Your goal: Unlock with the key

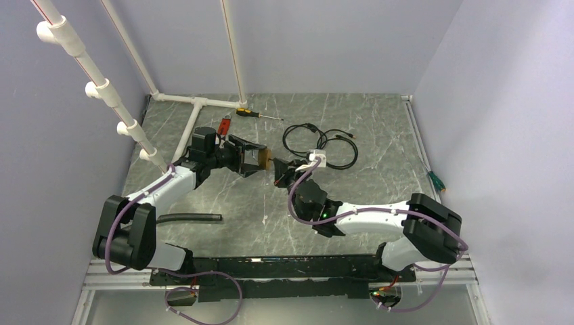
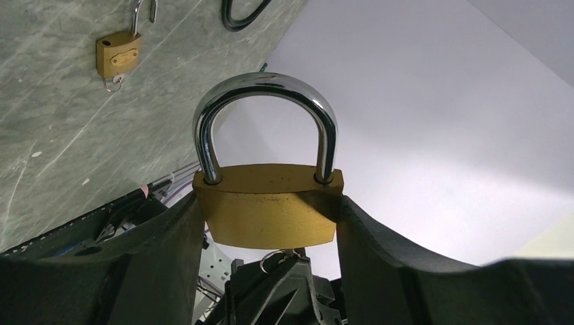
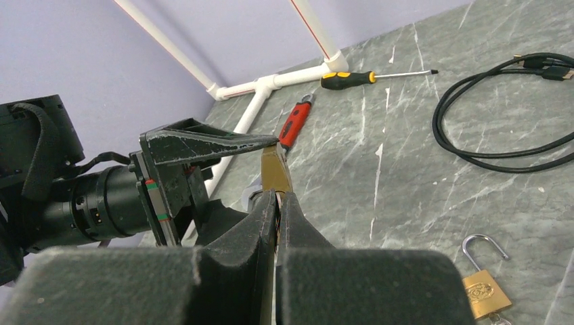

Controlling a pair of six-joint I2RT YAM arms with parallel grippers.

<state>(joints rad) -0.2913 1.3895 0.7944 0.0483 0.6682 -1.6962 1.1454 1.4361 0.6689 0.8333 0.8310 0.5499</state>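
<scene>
Evidently the padlock (image 2: 271, 206) is held off the table by its brass body between the part-spread fingers of the left gripper (image 1: 256, 161), with both shackle legs seated. The right gripper (image 3: 276, 203) is pinched fully together at the padlock's underside, apparently on the key (image 2: 273, 257), of which only the ring is seen. The key should be turned squarely about its own axis, without sideways pull, while the body is clamped firmly so that it is not twisted out of the grip.
</scene>
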